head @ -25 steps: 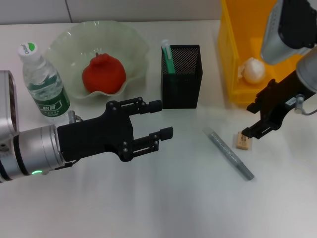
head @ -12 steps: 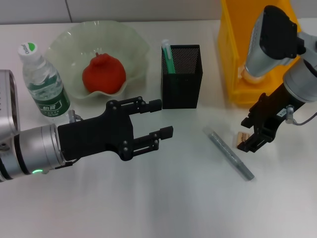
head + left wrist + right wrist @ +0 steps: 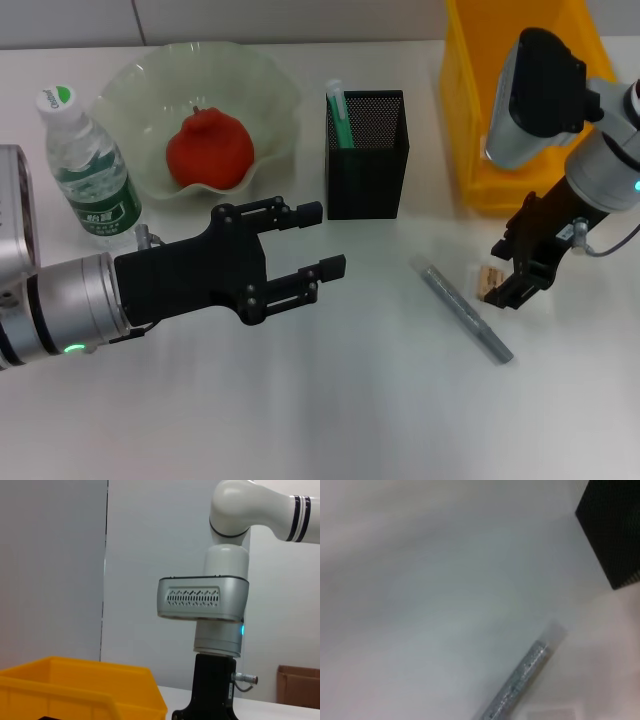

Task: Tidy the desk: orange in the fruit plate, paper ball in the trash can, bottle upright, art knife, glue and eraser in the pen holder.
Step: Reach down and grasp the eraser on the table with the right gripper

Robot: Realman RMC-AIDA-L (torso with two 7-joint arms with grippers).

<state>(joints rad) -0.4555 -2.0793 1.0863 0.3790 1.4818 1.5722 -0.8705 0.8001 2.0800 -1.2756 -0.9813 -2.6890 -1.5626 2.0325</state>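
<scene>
Nearest the robot, the black left gripper (image 3: pixel 318 240) is hovering over the plain white desk (image 3: pixel 330 400), its fingers spread apart and holding nothing. Just beyond it to the right, the thin grey pen-shaped glue stick (image 3: pixel 465 309) is lying flat and slanted on the desk. Beside the stick's far end, the black right gripper (image 3: pixel 507 272) is reaching down at the small tan rectangular eraser (image 3: pixel 488 279); its fingers are standing on either side of the block, but whether they are pressing on it cannot be told.

Farther back, the tall square black mesh pen holder (image 3: pixel 367 160) is standing upright with the slim mint-green art knife (image 3: pixel 338 112) leaning in its left corner. To the left, the small clear water bottle (image 3: pixel 90 168) with a green label is standing upright, next to the wavy-rimmed translucent pale-green fruit plate (image 3: pixel 270 90), where the round red-orange orange (image 3: pixel 208 150) is sitting. At the far right, the bright yellow rectangular trash can (image 3: pixel 475 110) is standing behind the right arm.
</scene>
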